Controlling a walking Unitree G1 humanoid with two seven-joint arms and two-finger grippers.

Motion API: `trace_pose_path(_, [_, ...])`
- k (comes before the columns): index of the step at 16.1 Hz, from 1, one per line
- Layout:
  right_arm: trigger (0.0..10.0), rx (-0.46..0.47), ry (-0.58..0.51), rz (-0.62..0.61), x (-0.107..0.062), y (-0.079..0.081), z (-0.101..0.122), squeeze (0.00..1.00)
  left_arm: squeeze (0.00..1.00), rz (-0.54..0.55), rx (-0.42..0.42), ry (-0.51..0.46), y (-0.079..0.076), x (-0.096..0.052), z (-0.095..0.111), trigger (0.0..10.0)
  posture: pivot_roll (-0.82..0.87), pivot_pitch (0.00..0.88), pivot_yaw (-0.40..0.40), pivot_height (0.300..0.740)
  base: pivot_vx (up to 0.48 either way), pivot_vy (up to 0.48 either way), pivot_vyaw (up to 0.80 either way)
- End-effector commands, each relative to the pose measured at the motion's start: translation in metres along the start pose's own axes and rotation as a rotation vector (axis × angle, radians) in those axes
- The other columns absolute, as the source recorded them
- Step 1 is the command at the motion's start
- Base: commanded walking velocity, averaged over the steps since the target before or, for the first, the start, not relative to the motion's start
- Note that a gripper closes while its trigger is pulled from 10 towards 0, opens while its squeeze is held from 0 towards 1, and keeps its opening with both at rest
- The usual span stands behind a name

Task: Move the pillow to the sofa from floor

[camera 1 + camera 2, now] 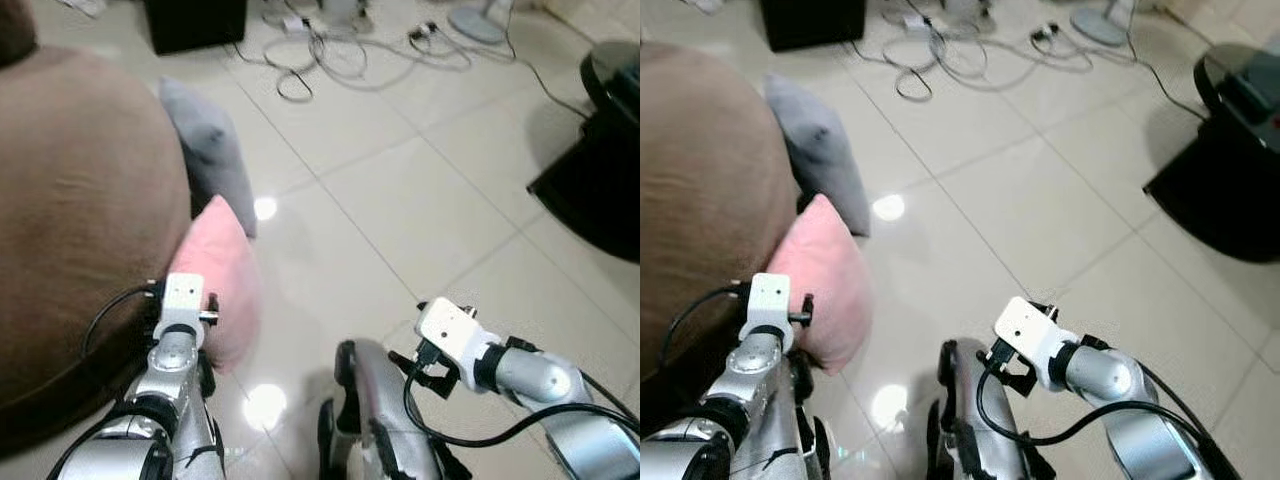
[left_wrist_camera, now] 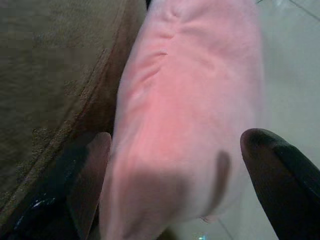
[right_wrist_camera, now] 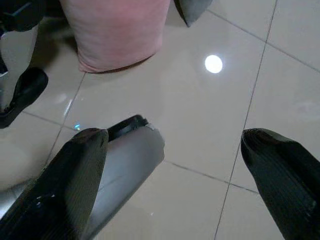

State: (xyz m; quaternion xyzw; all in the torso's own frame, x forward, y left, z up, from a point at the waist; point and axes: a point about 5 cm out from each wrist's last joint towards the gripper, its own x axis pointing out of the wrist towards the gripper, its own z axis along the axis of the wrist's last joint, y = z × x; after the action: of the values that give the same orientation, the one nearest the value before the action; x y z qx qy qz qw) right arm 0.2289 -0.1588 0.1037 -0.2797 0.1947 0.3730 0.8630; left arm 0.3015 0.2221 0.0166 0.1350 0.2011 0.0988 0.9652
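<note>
A pink pillow (image 1: pixel 230 270) stands on its edge on the tiled floor, leaning against the side of the brown sofa (image 1: pixel 80 200). My left gripper (image 2: pixel 177 142) is open, low beside the sofa, with one black finger on each side of the pink pillow (image 2: pixel 190 100); whether the pads touch the fabric is unclear. My right gripper (image 3: pixel 175 139) is open and holds nothing, hanging over bare tiles to the right of the pillow (image 3: pixel 115 30). The right wrist (image 1: pixel 450 335) is in front of my body.
A grey pillow (image 1: pixel 210 150) leans on the sofa just behind the pink one. Loose cables (image 1: pixel 330 50), a black box (image 1: pixel 195 20) and a fan base (image 1: pixel 478 22) lie at the back. A black table (image 1: pixel 600 170) stands at the right. My own leg (image 1: pixel 370 400) is below.
</note>
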Motion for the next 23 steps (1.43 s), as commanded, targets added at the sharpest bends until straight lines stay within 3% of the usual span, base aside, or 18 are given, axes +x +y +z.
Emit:
trace_pose_path(1, [10.0,0.002,0.025,-0.003,-0.011,-0.004,-0.003,0.0,1.0,-0.014,0.029,0.029,-0.006,-0.004,-0.01,10.0,-0.28,0.28,-0.22,0.562,0.0,0.0,0.0])
trace_pose_path(4, [10.0,-0.003,0.036,-0.001,-0.019,-0.003,-0.004,0.0,1.0,-0.044,0.039,0.077,-0.008,-0.007,-0.021,10.0,-0.28,0.282,-0.221,0.562,0.0,0.0,0.0])
trace_pose_path(7, [10.0,0.009,0.014,0.0,-0.018,0.003,0.004,0.0,1.0,-0.052,0.094,0.117,-0.007,-0.012,-0.033,10.0,-0.28,0.266,-0.215,0.562,0.0,0.0,0.0])
trace_pose_path(11, [10.0,0.0,0.014,0.012,-0.023,0.004,0.006,0.0,1.0,-0.077,0.091,0.126,-0.007,-0.012,-0.033,10.0,-0.29,0.269,-0.223,0.562,0.0,0.0,0.0])
trace_pose_path(13, [10.0,-0.003,0.023,0.011,-0.025,0.003,0.005,0.0,1.0,-0.024,0.141,0.083,0.0,-0.009,-0.026,10.0,-0.29,0.269,-0.229,0.562,0.0,0.0,0.0])
trace_pose_path(14, [10.0,0.01,0.017,0.006,-0.027,0.002,0.007,0.0,1.0,0.064,0.177,0.042,0.009,-0.007,-0.021,10.0,-0.29,0.261,-0.237,0.562,0.0,0.0,0.0])
trace_pose_path(16, [10.0,0.036,-0.007,0.088,-0.027,0.008,0.01,0.0,0.98,0.121,0.202,0.01,0.014,-0.006,-0.016,10.0,-0.29,0.258,-0.241,0.562,0.0,0.0,0.0])
trace_pose_path(17, [10.0,0.047,-0.029,0.188,-0.029,0.018,0.01,0.0,0.61,0.147,0.22,-0.009,0.016,-0.006,-0.015,10.0,-0.28,0.249,-0.244,0.562,0.0,0.0,0.0])
trace_pose_path(20, [10.0,0.031,-0.052,0.231,-0.026,0.021,0.011,0.0,0.58,0.146,0.225,0.001,0.015,-0.007,-0.017,10.0,-0.27,0.237,-0.244,0.562,0.0,0.0,0.0])
trace_pose_path(21, [10.0,0.028,-0.056,0.234,-0.024,0.021,0.011,0.0,0.4,0.118,0.221,0.017,0.011,-0.008,-0.021,10.0,-0.27,0.227,-0.246,0.562,0.0,0.0,0.0])
trace_pose_path(23, [10.0,0.012,-0.074,0.257,-0.022,0.023,0.014,0.0,0.36,0.062,0.222,0.053,0.002,-0.01,-0.026,10.0,-0.28,0.216,-0.25,0.562,0.0,0.0,0.0])
